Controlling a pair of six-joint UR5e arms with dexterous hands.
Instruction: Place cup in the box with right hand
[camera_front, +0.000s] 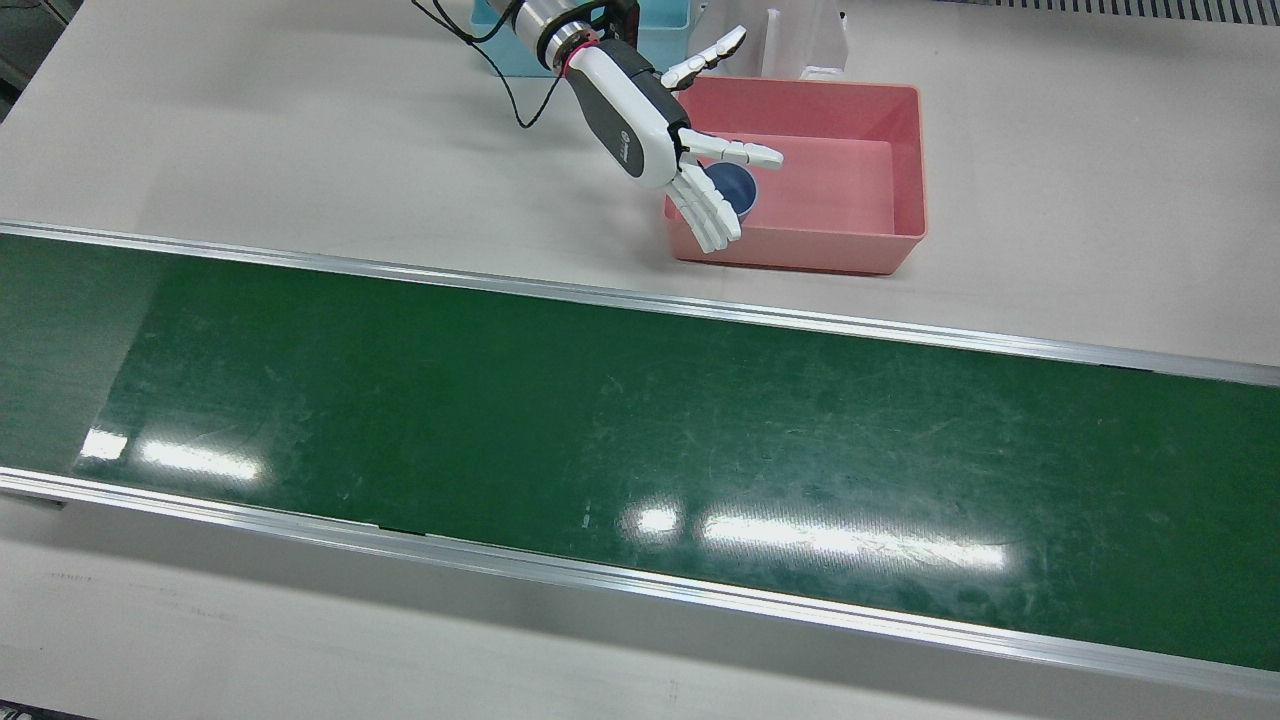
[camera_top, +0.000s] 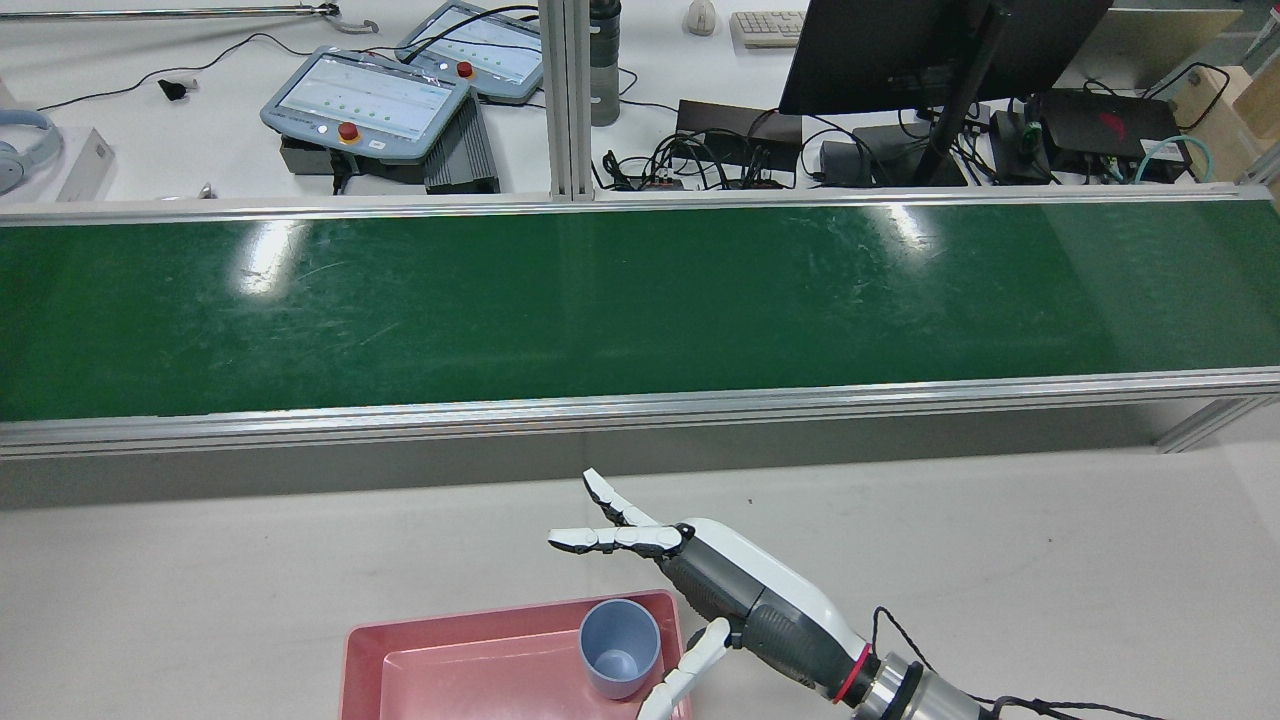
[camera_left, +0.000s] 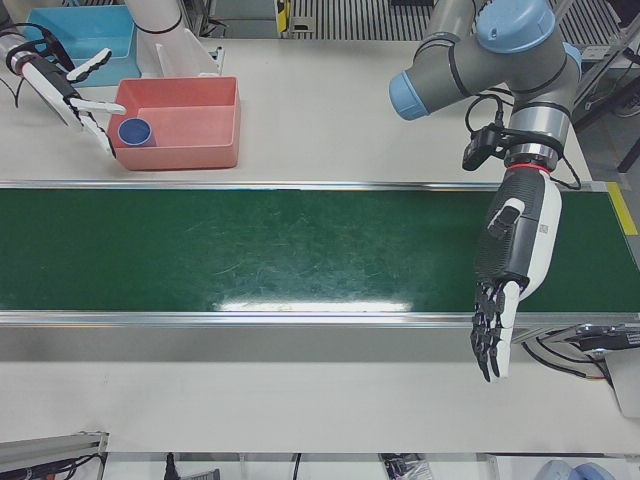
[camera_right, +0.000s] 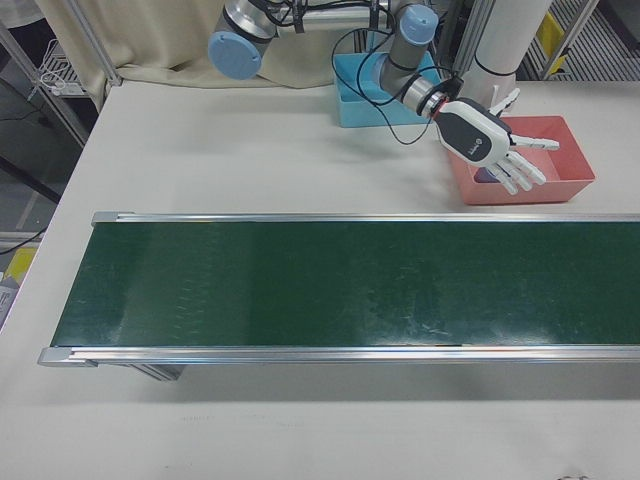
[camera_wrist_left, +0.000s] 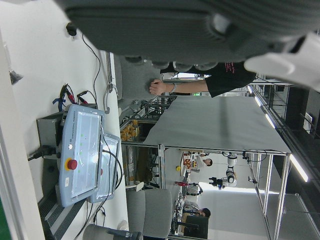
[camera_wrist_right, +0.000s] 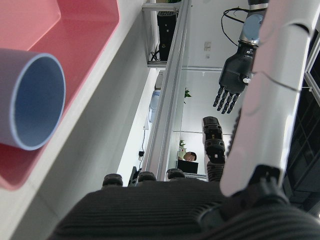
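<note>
The blue cup stands upright inside the pink box, in the corner nearest my right hand. My right hand hovers beside that corner with its fingers spread, open and apart from the cup. My left hand hangs open over the near edge of the green conveyor belt, fingers pointing nearly level, holding nothing.
A light blue bin sits behind the pink box. A white upright holder stands beside it. Beyond the belt lie teach pendants, a monitor and cables.
</note>
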